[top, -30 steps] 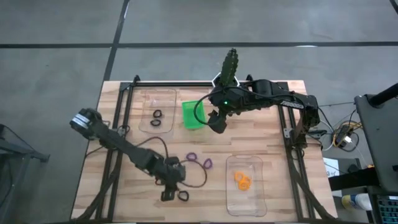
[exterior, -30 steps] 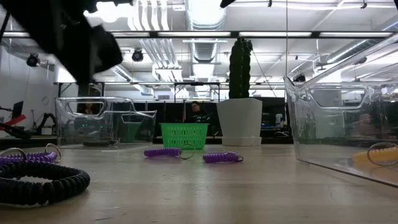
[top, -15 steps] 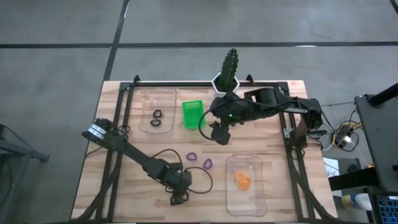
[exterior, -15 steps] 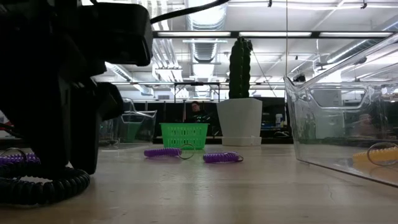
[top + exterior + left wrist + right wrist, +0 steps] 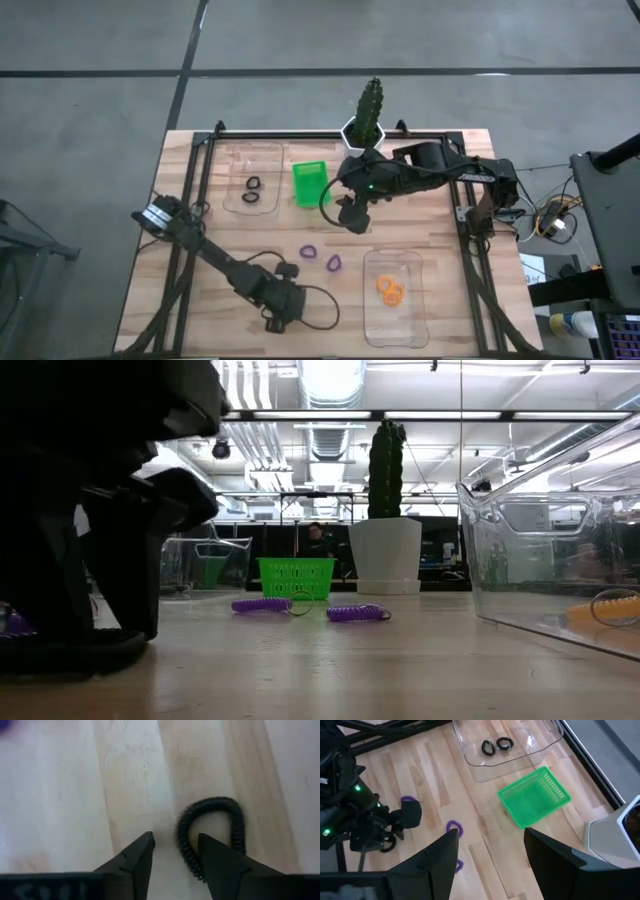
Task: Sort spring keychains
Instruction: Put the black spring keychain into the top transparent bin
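Straddling black keychain (image 5: 212, 832) near table edge (image 5: 210, 352), left claw (image 5: 175, 852)

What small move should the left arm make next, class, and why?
Probably close the left claw on the black keychain. In the left wrist view the open fingers are down at the wood and one side of the coil lies between them. The right claw waits by the green bin.

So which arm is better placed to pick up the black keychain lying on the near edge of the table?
The left. Its gripper is down at the table with open jaws at one side of the black keychain. The right gripper hangs open over the middle of the table, near the green bin.
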Controlling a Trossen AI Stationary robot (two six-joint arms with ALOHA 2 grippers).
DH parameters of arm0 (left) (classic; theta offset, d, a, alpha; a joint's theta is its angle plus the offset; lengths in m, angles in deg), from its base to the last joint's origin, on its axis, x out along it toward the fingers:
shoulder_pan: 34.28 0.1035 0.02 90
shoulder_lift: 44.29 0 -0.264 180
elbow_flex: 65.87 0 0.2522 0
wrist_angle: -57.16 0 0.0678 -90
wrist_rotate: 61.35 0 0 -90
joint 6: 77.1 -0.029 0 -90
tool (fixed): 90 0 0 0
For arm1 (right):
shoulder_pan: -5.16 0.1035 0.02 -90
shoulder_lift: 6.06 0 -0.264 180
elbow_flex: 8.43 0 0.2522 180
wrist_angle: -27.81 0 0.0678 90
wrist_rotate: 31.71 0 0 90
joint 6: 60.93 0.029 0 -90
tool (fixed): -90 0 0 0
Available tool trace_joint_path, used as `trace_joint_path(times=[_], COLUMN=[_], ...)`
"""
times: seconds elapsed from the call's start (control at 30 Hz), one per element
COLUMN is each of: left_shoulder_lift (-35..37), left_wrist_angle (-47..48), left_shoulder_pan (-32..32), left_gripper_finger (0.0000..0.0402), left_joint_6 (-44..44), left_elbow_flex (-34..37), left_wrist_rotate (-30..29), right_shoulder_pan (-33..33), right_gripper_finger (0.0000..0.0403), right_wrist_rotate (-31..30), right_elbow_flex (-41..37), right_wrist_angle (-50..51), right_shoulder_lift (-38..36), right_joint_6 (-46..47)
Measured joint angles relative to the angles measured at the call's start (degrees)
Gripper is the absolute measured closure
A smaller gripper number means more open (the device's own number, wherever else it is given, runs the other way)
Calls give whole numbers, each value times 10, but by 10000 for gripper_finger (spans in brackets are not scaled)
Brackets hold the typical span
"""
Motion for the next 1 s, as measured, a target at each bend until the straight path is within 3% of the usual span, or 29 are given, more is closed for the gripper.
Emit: trace_joint_path(times=[0.13,0.33,0.47,0.6,1.0], left_shoulder_lift=[0,0,6,28,176], left_wrist_angle=[-4,10,41,136,301], left_shoulder_pan=[-8,1,19,39,96], left_gripper_finger=[286,386,391,397,401], left_joint_6=[-66,-36,-8,8,45], left_elbow_flex=[1,1,-5,-29,-70], left_wrist_rotate=[-22,-28,-20,-32,-120], right_shoulder_pan=[0,0,0,0,0], right_gripper_finger=[184,184,184,184,184], right_wrist_rotate=[-1,-15,-16,-16,-50], right_elbow_flex=[0,0,0,3,23], right_wrist_angle=[0,-1,-2,-3,-5], right_shoulder_lift=[0,1,1,1,-4], right_joint_6=[0,0,1,7,-3])
